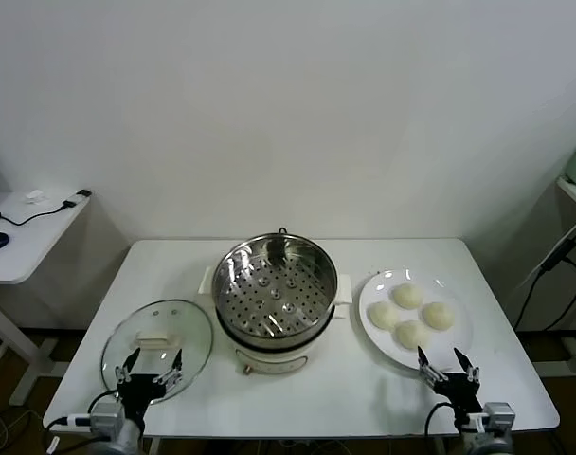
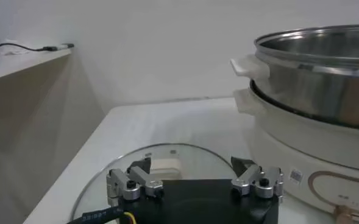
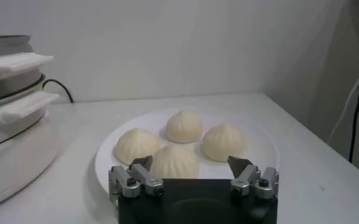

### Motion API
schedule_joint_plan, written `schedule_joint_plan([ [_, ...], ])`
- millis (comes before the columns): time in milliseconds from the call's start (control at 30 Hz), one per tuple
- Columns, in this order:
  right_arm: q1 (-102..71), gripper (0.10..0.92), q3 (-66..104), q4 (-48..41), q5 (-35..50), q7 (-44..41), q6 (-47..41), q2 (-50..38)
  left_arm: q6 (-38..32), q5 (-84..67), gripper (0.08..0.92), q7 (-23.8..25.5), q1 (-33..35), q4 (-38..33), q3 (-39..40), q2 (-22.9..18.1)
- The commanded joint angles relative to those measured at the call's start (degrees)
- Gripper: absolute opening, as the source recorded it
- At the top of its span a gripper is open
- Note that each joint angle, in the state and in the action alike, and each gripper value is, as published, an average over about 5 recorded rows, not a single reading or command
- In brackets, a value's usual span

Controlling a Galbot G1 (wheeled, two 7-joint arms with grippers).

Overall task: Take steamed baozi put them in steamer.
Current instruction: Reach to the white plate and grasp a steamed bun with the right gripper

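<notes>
- Looking down from the head: steamer (image 1: 275,301) sits mid-table (image 1: 174,261), uncovered and empty; four steamed baozi (image 1: 413,315) rest on a white plate (image 1: 381,286) to its right, glass lid (image 1: 158,347) to its left.
- Left wrist view: left gripper (image 2: 195,171) hangs over the lid's near edge, fingers spread wide, holding nothing.
- Right wrist view: right gripper (image 3: 193,170) sits just before the plate, fingers apart, baozi untouched.

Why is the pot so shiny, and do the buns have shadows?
Head view: the steel steamer mirrors the room light in bright patches, and the glass lid shows pale glare. Right wrist view: the baozi are softly lit, casting only faint shadows on the white plate.
</notes>
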Motion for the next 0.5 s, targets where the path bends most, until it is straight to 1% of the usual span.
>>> schedule_joint_plan([
  [33, 8.3, 0.823, 0.1, 0.9, -1.4, 2.2, -4.6, -3.0, 0.3, -0.6, 0.823, 0.0, -0.1, 0.1, -0.1, 0.4],
  [167, 19.9, 0.823, -2.6, -1.7, -1.4, 4.3, -9.7, -8.9, 0.1, -1.3, 0.823, 0.0, -0.1, 0.3, 0.0, 1.1],
  [300, 35.3, 0.823, -9.2, -9.3, -1.0, 1.3, -15.7, -16.3, -0.2, -2.0, 0.823, 0.0, 0.0, 0.2, -0.1, 1.7],
  [400, 45.6, 0.823, -18.9, -15.5, -0.9, -6.1, -16.1, -23.7, -0.5, -2.4, 0.823, 0.0, 0.1, 0.1, 0.0, 2.2],
  [500, 55.3, 0.823, -31.1, -19.6, -2.2, -20.0, -15.9, -32.6, -0.5, -2.5, 0.823, 0.1, 0.2, 0.0, 0.1, 2.6],
])
